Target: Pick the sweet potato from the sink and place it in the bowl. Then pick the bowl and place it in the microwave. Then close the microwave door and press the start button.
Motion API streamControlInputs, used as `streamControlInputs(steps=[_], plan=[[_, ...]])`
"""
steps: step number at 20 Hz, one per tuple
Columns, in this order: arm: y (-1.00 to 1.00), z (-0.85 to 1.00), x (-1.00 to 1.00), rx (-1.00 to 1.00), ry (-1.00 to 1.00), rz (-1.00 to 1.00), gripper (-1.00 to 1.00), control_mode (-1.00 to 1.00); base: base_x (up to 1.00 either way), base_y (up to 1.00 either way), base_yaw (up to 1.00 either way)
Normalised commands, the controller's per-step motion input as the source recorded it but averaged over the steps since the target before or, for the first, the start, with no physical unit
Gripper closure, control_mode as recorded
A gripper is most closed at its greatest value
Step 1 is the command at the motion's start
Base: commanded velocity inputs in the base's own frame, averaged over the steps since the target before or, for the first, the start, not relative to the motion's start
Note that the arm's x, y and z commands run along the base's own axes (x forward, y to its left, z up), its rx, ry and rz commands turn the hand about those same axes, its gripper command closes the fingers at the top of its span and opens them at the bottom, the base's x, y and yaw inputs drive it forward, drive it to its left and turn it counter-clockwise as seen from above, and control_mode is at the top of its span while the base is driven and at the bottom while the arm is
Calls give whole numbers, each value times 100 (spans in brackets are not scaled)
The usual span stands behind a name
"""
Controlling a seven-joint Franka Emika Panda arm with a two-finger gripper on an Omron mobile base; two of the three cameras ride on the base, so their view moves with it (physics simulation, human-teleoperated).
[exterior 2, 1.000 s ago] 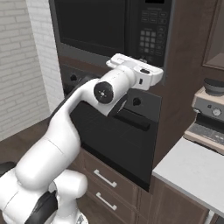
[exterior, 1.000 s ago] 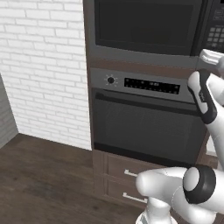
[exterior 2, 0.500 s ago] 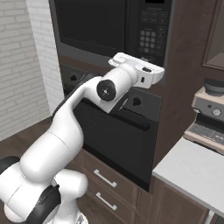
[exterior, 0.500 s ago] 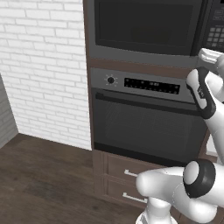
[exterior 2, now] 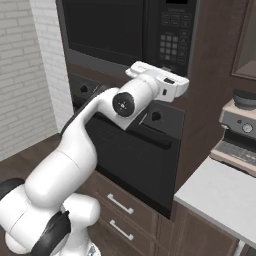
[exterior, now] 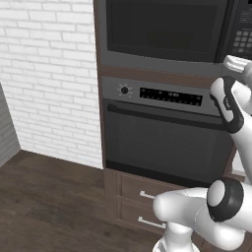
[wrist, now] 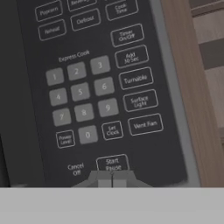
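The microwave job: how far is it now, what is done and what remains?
Done, as it looks: the microwave door is closed. The bowl and sweet potato cannot be seen behind its dark glass. In hand: the shut gripper sits at the Start/Pause button on the keypad panel, fingertips together. Left: the press itself; whether it has happened cannot be told.

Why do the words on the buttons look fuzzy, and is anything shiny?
Hand view: the camera sits close to the microwave keypad, so small labels like Start/Pause are soft and slanted, though readable; lighting is flat, with no glare. Left base view: the microwave door is dark and dull, with only faint reflections. Right base view: even light, soft shading under the arm, and distant keypad labels too small to read.
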Motion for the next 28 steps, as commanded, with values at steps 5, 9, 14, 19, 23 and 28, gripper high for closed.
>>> streamControlInputs(steps=[5,9,14,19,23,28], plan=[[-3,0,22,0,0,0,100,-100,0,0,0],[-8,0,20,0,0,0,100,-100,0,0,0],[-7,-6,8,0,0,0,100,-100,0,0,0],[-8,-17,21,0,0,0,100,-100,0,0,0],[-3,-11,54,0,0,0,100,-100,0,0,0],[-8,-12,73,0,0,1,100,-100,0,0,0]])
